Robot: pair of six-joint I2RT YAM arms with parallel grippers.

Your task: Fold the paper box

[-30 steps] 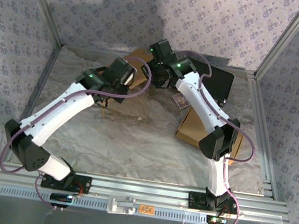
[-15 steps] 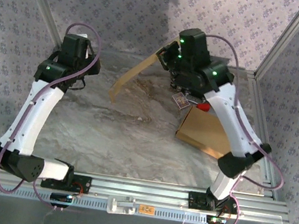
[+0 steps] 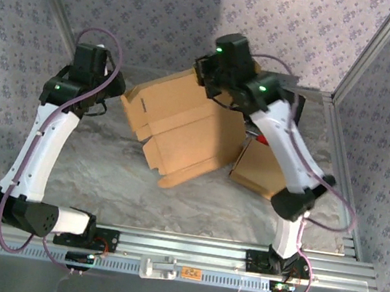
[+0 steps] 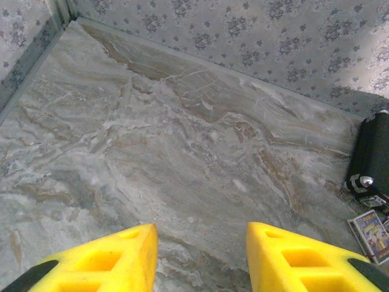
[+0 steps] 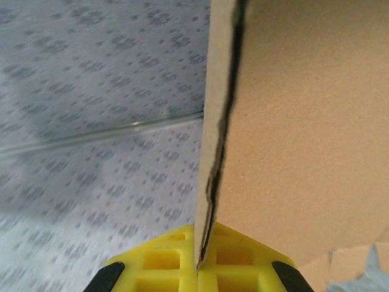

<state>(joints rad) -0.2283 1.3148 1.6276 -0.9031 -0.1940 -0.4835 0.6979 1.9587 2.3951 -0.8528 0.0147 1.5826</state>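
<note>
Top external: flat paper box [image 3: 183, 126] hangs tilted over the far middle of the marble table [image 3: 103, 169].
Right gripper [image 5: 199, 264]: pinched tight on the paper box's far edge.
Left gripper [image 4: 202, 243]: jaws partly apart, holding nothing, far left, apart from the paper box.
Right side: second cardboard piece [image 3: 261, 170] lies on the table.

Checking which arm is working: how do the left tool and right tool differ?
The left tool stands open, holding nothing; the right tool is shut on the edge of the paper box. The left tool faces the marbled table; the right tool faces the patterned wall. Both have yellow fingers.
</note>
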